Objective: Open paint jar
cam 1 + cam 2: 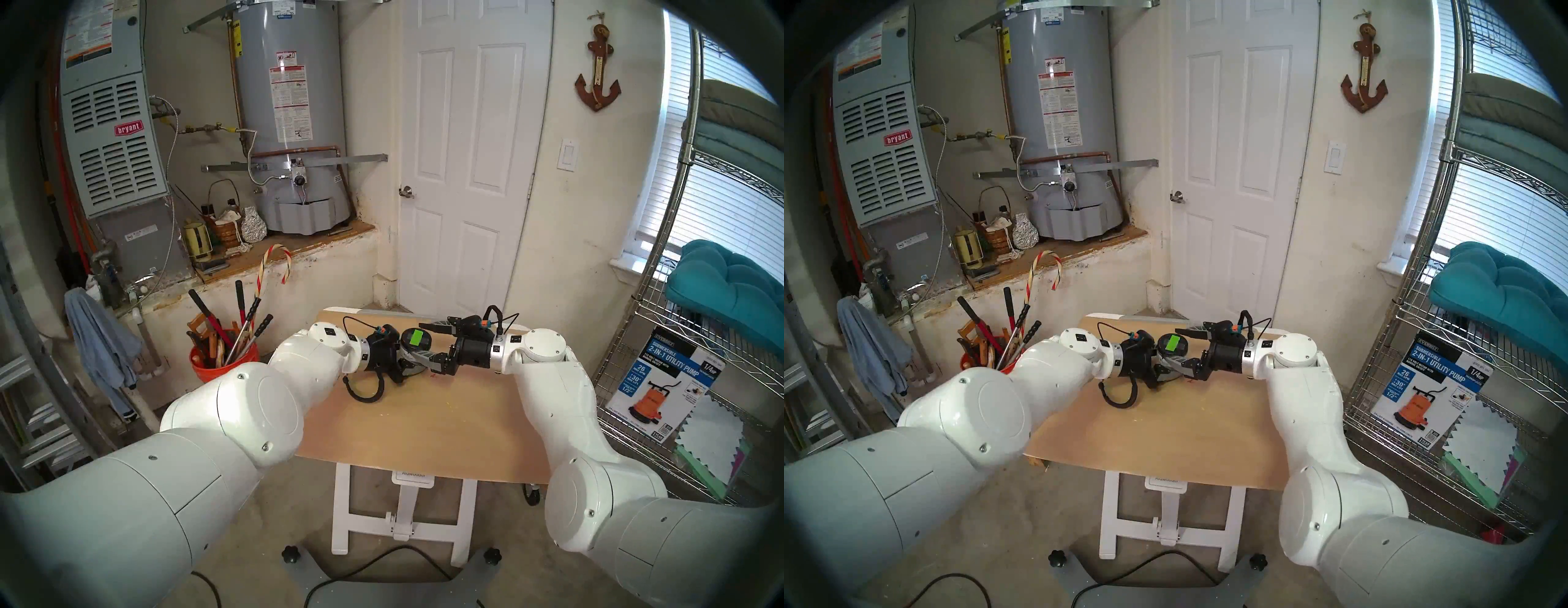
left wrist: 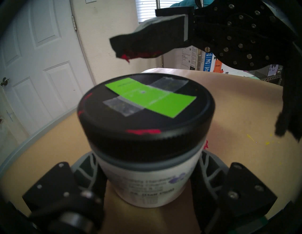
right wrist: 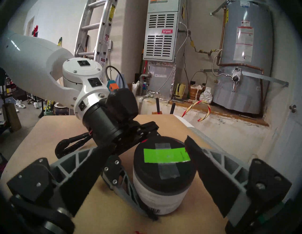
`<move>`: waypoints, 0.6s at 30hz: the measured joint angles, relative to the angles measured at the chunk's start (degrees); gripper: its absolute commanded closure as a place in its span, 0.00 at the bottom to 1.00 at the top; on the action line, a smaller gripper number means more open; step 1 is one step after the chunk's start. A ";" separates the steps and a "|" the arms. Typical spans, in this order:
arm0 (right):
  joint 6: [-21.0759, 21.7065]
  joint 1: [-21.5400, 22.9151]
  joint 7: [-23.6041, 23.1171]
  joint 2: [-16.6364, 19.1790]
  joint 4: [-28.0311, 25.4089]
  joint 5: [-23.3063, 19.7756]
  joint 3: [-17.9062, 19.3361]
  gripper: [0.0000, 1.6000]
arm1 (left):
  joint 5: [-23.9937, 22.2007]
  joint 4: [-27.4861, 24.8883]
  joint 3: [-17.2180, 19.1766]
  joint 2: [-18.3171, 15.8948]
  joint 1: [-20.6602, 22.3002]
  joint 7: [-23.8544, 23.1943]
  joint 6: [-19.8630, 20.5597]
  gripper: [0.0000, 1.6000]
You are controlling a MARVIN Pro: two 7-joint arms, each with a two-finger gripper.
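Jar position: paint jar (image 2: 147, 179) stands upright on the tan surface (image 1: 424, 424), toward its far edge, between the two grippers.
Jar body: white-grey printed label; barcode visible low on the side in the right wrist view.
Lid: black round lid (image 2: 145, 117) seated on the jar, crossed by a bright green strip (image 2: 150, 96) and clear tape; red smears on its rim.
Left gripper: left gripper (image 2: 147, 171) has its fingers closed on the jar body below the lid, one finger on each side.
Right gripper: right gripper (image 3: 147, 163) has its fingers spread wide, one on each side of the lid; in the right wrist view one fingertip overlaps the lid's edge, but contact cannot be told. Red smear on one fingertip.
Surroundings: orange bucket (image 1: 220, 361) of tools stands on the floor beside the surface's left edge; white door (image 1: 466, 148) behind.
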State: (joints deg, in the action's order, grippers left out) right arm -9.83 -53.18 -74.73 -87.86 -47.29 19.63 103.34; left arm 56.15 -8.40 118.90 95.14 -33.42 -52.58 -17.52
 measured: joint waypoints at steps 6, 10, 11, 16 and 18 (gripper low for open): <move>5.43 -2.08 1.05 -0.90 -4.36 2.02 -0.27 0.00 | 0.00 0.11 0.14 -0.04 0.00 -0.01 -0.24 1.00; 9.05 -3.53 2.55 -1.85 -7.74 3.37 -0.32 0.00 | 0.00 0.24 0.23 -0.09 0.00 -0.01 -0.68 1.00; 9.55 -3.74 2.79 -2.00 -8.25 3.57 -0.33 0.00 | 0.00 0.26 0.25 -0.10 0.00 -0.01 -0.74 1.00; 13.16 -5.25 4.83 -3.18 -11.75 5.10 -0.41 0.00 | -0.01 0.42 0.37 -0.21 0.00 -0.20 -1.12 1.00; 14.73 -5.95 5.83 -3.70 -13.37 5.87 -0.47 0.00 | -0.04 0.47 0.43 -0.25 0.01 -0.34 -1.24 1.00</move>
State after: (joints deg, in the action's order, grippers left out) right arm 4.90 -59.13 -68.90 -91.56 -60.66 25.50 102.86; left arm 56.11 -7.93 119.33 94.89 -33.41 -52.93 -18.76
